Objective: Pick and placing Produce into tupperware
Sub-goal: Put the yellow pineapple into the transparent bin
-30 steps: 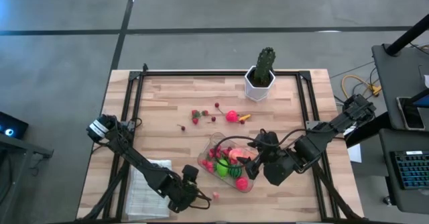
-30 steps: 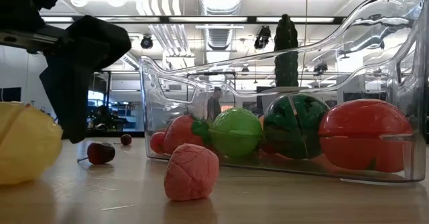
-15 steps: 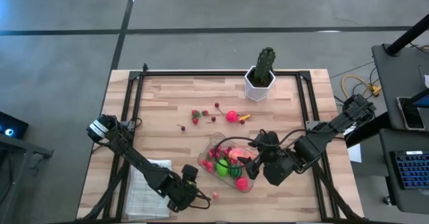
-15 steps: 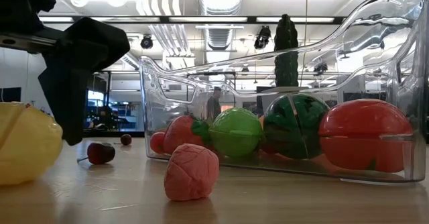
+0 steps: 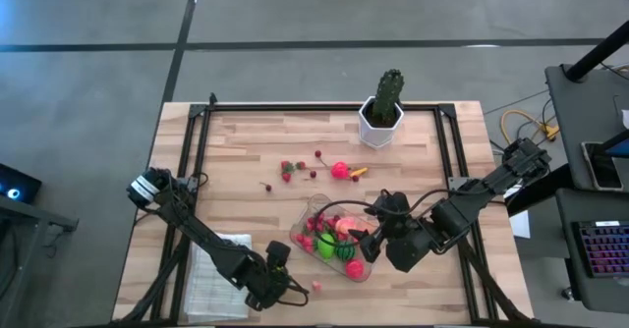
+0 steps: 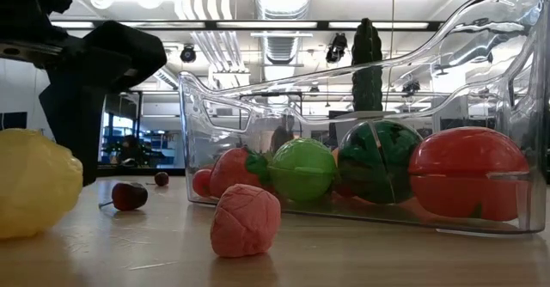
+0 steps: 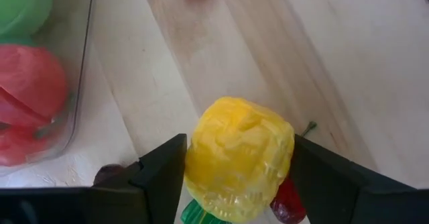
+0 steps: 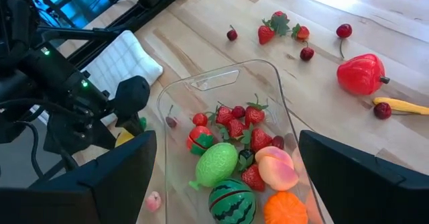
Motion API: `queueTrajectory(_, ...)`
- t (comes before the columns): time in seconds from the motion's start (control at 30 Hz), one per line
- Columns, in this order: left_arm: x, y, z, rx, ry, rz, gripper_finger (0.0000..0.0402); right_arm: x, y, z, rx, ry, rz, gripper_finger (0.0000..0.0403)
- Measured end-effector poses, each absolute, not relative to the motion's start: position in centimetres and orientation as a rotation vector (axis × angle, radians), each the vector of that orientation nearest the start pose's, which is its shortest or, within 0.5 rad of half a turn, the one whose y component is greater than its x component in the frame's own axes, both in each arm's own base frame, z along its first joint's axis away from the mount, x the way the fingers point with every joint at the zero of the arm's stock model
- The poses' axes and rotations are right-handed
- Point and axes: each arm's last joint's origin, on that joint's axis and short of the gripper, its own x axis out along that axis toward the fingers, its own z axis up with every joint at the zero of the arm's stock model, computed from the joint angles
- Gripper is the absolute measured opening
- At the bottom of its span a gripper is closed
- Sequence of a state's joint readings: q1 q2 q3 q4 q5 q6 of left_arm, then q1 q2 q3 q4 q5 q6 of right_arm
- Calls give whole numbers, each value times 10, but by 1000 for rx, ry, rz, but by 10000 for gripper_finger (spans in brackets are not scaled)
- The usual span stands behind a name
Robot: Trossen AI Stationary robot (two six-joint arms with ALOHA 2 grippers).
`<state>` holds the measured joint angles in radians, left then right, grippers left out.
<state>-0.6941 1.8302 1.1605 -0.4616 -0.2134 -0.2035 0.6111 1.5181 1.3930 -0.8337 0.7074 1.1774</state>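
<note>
The left gripper [image 7: 238, 167] sits low over the near edge of the wooden table [image 5: 256, 161], just beside the white ribbed cloth [image 5: 214, 279], and its two dark fingers [image 7: 161, 174] are pressed against either side of a bumpy yellow toy fruit [image 7: 239, 158], pinching it just above the boards. In the low view the same yellow piece [image 6: 34, 182] hangs at the picture's left edge under the dark finger, though whether it touches the wood cannot be told from there. Beneath it in the wrist view lie a small red cherry [image 7: 288, 202] and a scrap of green. The clear rectangular plastic tupperware [image 5: 316, 210] rests near the table's middle, close to the left gripper, and holds a green striped melon ball [image 6: 379, 161], a lime-green ball [image 6: 302, 170], a red tomato-like piece [image 6: 468, 174], strawberries and an orange piece. A small pink lumpy fruit [image 6: 246, 221] lies on the table just outside its near wall. More berries, cherries and a red pepper [image 8: 360, 74] stay scattered beyond the container. The right gripper [image 5: 378, 238] hovers above the tupperware's right side, fingers spread wide and holding nothing.
</note>
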Motion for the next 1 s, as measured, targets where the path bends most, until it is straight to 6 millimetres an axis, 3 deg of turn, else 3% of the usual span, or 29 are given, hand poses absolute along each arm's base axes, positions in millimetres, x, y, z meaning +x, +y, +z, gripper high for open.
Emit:
queueTrajectory(0.27, 275, -217, 218, 360, 942, -256, 225, 263, 161, 323, 534, 579, -493, 357)
queueTrajectory(0.43, 270, -202, 271, 463, 730, -90, 224, 263, 161, 323, 533, 579, -493, 357)
queueTrajectory(0.53, 276, -187, 290, 436, 605, 20, 224, 263, 161, 323, 526, 576, -495, 357)
queueTrajectory(0.67, 296, -162, 293, 362, 582, 63, 224, 263, 160, 330, 513, 498, -537, 357)
queueTrajectory(0.8, 312, -142, 286, 340, 599, 128, 224, 258, 160, 349, 484, 385, -572, 357)
queueTrajectory(1.0, 330, -121, 272, 203, 611, 244, 224, 248, 157, 366, 442, 387, -580, 357)
